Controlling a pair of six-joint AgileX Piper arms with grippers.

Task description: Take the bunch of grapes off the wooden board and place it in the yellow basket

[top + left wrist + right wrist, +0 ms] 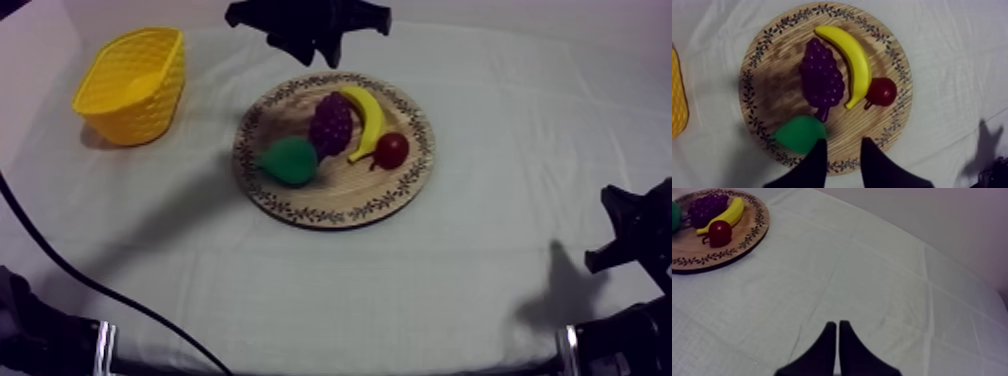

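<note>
The purple bunch of grapes (330, 122) lies on the round wooden board (340, 200) between a banana and a pear. The yellow basket (133, 85) stands at the far left of the table, holding nothing that I can see. My left gripper (318, 55) hangs above the board's far rim. In the left wrist view it (842, 150) is open over the rim, a little way from the grapes (821, 77), with nothing between its fingers. My right gripper (838, 325) is shut on nothing, low at the right edge of the table (630, 235).
Beside the grapes on the board lie a yellow banana (368, 115), a green pear (290, 160) and a small red fruit (391, 150). The pear (799, 134) sits well below the left fingers. Bare cloth (480, 260) lies between the board and the right arm.
</note>
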